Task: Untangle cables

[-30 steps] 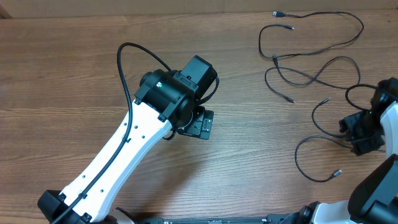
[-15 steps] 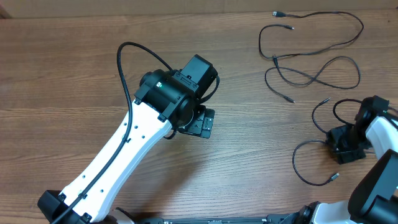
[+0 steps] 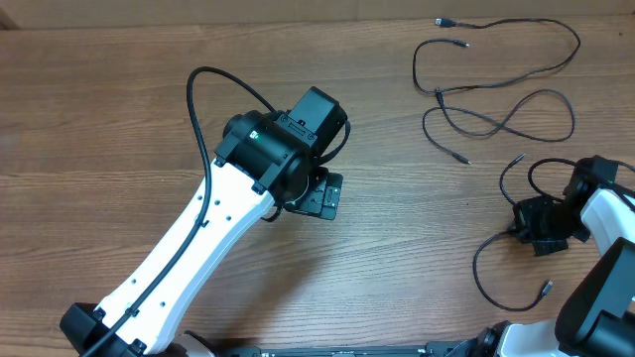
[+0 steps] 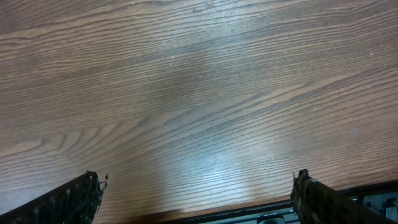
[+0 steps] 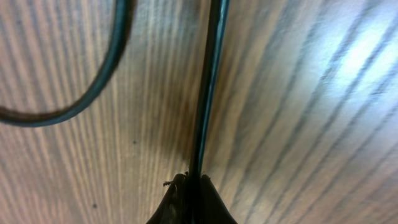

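I see the cables (image 3: pixel 438 92) as thin black cords lying loose on the far right of the table (image 3: pixel 89 109), each ending in a small plug. The upper ones sprawl in wide, lazy loops toward the back right corner and cross one another in at least one spot. The lower cable (image 3: pixel 476 266) curls in a separate open loop close to the right edge, with one plug near the front and another pointing up toward the rest. My right gripper (image 3: pixel 541 226) sits low on that lower cable, and from the wrist view the right gripper (image 5: pixel 189 186) has its fingers pinched together on the lower cable (image 5: pixel 208 81), which runs straight away from the tips roughly along the wood grain (a second curve of black cord (image 5: pixel 112 68) bends past just beside it, apart from the fingers). The left gripper (image 3: pixel 322 198) is near the middle of the table, well apart from every cable. In its own wrist view the left gripper (image 4: pixel 198 186) has its fingers spread wide with only bare wood between them. The left arm (image 3: pixel 189 243) is white with black joints and reaches in diagonally from the front left. A thicker black lead (image 3: pixel 203 84) arcs up from the arm and back down to its head. The right arm's white shell covers part of the lower loop at the right edge.
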Available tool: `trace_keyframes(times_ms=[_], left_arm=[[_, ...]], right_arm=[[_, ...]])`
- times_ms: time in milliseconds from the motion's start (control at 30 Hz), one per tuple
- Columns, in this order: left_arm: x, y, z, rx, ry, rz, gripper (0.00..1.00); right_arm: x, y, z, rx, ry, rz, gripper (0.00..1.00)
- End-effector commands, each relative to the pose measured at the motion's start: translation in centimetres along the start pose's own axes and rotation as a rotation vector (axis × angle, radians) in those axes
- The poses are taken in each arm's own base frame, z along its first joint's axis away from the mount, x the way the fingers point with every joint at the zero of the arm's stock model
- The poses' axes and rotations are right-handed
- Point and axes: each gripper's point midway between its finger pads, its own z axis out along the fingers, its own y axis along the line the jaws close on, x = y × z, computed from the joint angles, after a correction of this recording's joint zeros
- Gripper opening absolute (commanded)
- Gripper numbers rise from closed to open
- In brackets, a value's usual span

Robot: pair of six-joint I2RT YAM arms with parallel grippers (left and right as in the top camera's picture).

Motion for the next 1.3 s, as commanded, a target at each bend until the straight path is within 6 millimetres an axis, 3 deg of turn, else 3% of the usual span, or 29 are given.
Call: trace_keyframes(times_ms=[0,267,400,567,733,867,1167,1200,1267], left_arm=[[-0.5,0.0,-0.6,-0.006,-0.031,-0.010,1.00],[-0.5,0.0,-0.6,-0.003,-0.034,-0.011,1.00],[-0.5,0.0,-0.6,-0.004,-0.034,-0.011,1.00],[-0.5,0.0,-0.6,-0.004,-0.033,-0.011,1.00],[-0.5,0.0,-0.6,-0.004,-0.034,-0.011,1.00],[-0.5,0.0,-0.6,-0.004,-0.034,-0.011,0.99],[-0.6,0.0,-0.6,-0.004,-0.035,-0.011,0.99],[-0.6,-0.1,-0.6,-0.003,-0.036,-0.011,1.00],[-0.8,-0.1,-0.7,0.000,-0.043,-0.011,1.00]], right_arm=[[0.6,0.8,0.1,-0.046,0.037,-0.001,0.04],[2.3,4.0,-0.5,-0.218,0.154,-0.016,0.04],[3.3,4.9,-0.9,-0.260,0.233,0.131,0.04],[2.9,5.4,-1.0,-0.272,0.234,0.218,0.04],[1.9,6.5,-1.2,-0.330,0.180,0.098,0.04],[1.4,7.1,-1.5,-0.362,0.132,-0.058,0.19],[-0.6,8.3,-5.9,-0.298,0.029,-0.246,0.33],[-0.7,8.4,-6.4,-0.294,0.021,-0.267,0.39],[-1.0,8.5,-7.3,-0.276,-0.003,-0.311,0.81]])
